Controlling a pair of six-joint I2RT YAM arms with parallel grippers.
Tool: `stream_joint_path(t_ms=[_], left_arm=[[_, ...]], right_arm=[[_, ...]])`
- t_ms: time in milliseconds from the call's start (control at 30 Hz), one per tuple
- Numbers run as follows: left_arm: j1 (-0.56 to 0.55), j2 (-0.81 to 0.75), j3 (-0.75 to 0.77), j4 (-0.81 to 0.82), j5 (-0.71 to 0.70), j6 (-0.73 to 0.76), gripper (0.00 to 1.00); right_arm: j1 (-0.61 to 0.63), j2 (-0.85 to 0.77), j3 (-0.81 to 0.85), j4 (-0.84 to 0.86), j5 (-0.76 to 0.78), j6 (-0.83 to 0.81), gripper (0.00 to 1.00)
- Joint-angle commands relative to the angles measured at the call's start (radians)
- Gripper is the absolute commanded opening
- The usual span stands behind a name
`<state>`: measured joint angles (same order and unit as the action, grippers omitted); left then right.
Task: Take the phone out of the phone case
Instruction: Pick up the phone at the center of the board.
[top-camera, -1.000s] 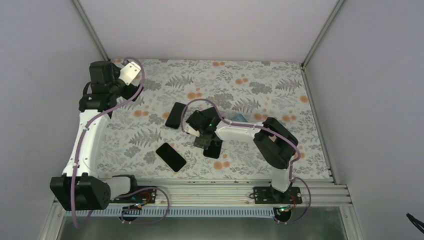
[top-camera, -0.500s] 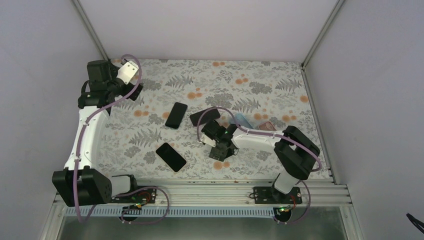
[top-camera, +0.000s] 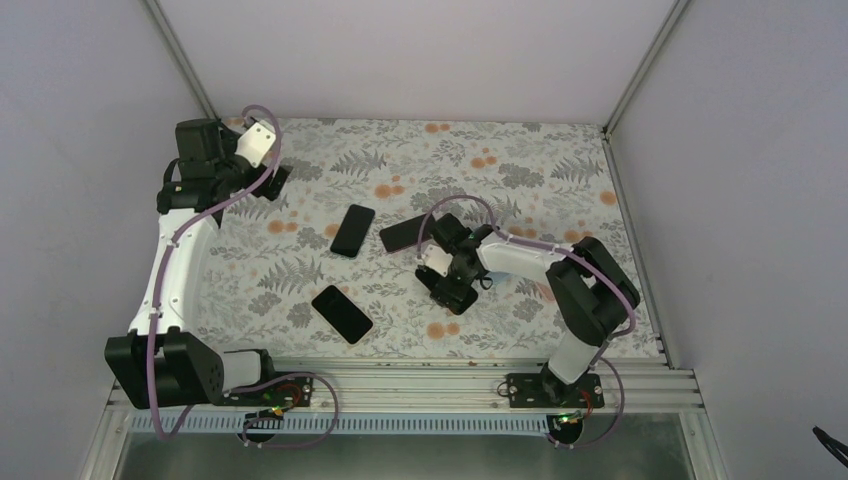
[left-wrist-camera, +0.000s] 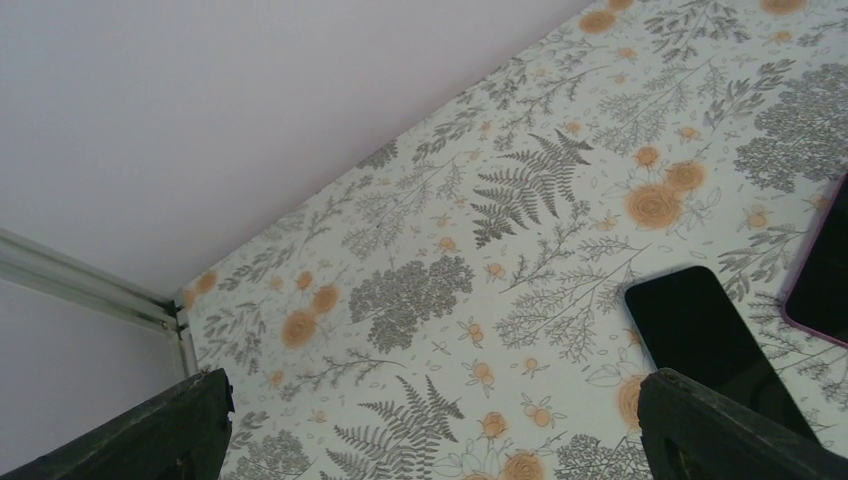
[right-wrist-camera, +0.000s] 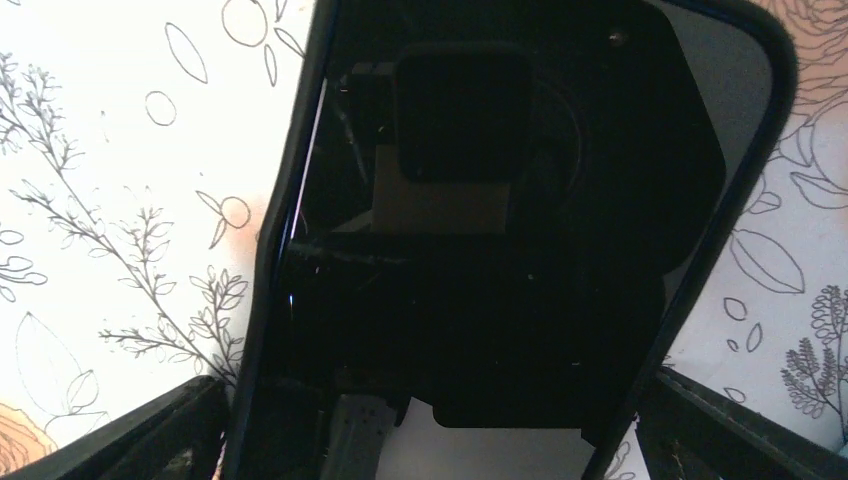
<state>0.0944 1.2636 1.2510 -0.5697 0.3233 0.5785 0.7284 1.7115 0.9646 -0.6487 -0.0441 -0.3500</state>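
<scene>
- Nearest the arm bases, a bare black phone (top-camera: 341, 314) is seen flat on the floral table (top-camera: 520, 165). Its long axis runs diagonally, far-left to near-right.
- At mid table the right gripper (top-camera: 447, 284) (right-wrist-camera: 430, 420) is positioned directly over the cased phone (right-wrist-camera: 500, 250).
  - The jaws are spread wide, with one finger (right-wrist-camera: 120, 430) to each long side. Contact cannot be told.
  - In the right wrist view the glossy black face is turned up, with the dark rim of the phone case (right-wrist-camera: 285, 170) around it.
  - The long axis runs up and down that view with a slight lean, crosswise to the jaw line. A rounded end points to the top of the view.
  - From overhead the phone is covered by the gripper, so its heading on the table cannot be read.
- Farther back, a second black phone (top-camera: 352, 230) (left-wrist-camera: 710, 340) lies roughly near-to-far. Just right of it, a pink-edged phone (top-camera: 405, 235) (left-wrist-camera: 825, 270) lies roughly left-to-right.
- At the far-left corner the left gripper (top-camera: 275, 178) (left-wrist-camera: 437, 400) is held over bare cloth with its jaws fully apart.
</scene>
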Motion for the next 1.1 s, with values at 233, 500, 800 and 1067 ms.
stream_joint_path(t_ms=[233,500,800,1067], left_arm=[[0.005,0.114,0.085,-0.185,0.131,0.003,1.00],[-0.086,0.276,0.164,-0.472,0.403,0.096,1.00],[-0.265,0.555,0.344,-0.712,0.555,0.125,1.00],[-0.309,0.751,0.529,-0.787,0.648,0.071,1.00]], right_arm=[[-0.029,0.171,-0.049,-0.051,0.117,-0.006,0.81],[-0.022,-0.032,0.033,-0.006,0.151,0.000,0.62],[0.039,-0.134,0.205,0.019,0.209,-0.031,0.59],[0.099,-0.063,0.352,0.035,0.229,-0.053,0.62]])
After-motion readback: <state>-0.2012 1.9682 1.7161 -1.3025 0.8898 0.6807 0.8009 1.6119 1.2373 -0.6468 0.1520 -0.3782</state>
